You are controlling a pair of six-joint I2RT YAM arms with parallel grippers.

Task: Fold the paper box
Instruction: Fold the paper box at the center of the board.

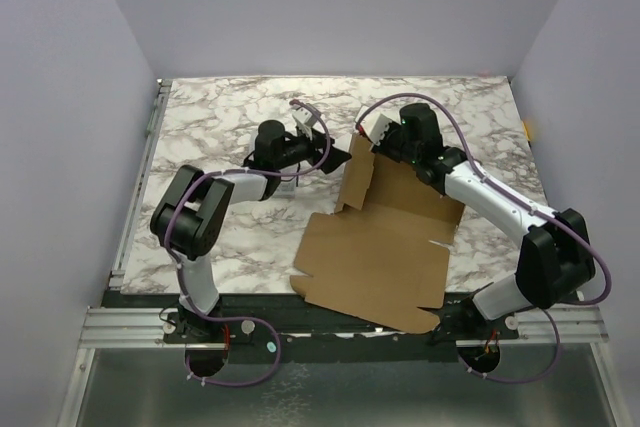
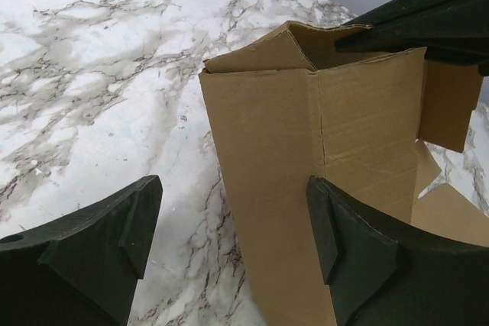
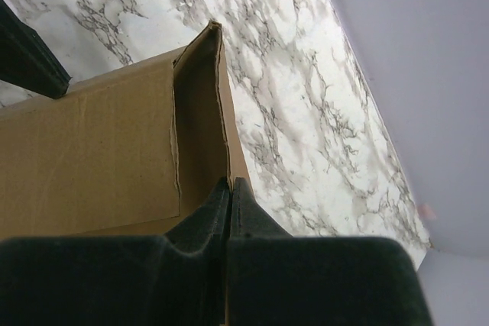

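Note:
The paper box (image 1: 375, 257) is a brown die-cut cardboard sheet lying flat on the marble table, with its far flaps raised upright (image 2: 306, 135). My right gripper (image 3: 231, 182) is shut on the top edge of a raised flap (image 3: 200, 112), pinching the thin wall between its fingers. The top view shows that gripper (image 1: 378, 137) at the sheet's far end. My left gripper (image 2: 233, 188) stands open just left of the upright flaps, its fingers apart from the cardboard. In the top view it (image 1: 322, 152) is beside the sheet's far left corner. The right gripper's fingers (image 2: 428, 13) show at the upper right of the left wrist view.
The marble table (image 1: 230, 117) extends behind and to the left of the sheet. Pale walls enclose the left, far and right sides. The sheet's near corner (image 1: 410, 325) overhangs the table's front edge above the metal rail (image 1: 130, 327).

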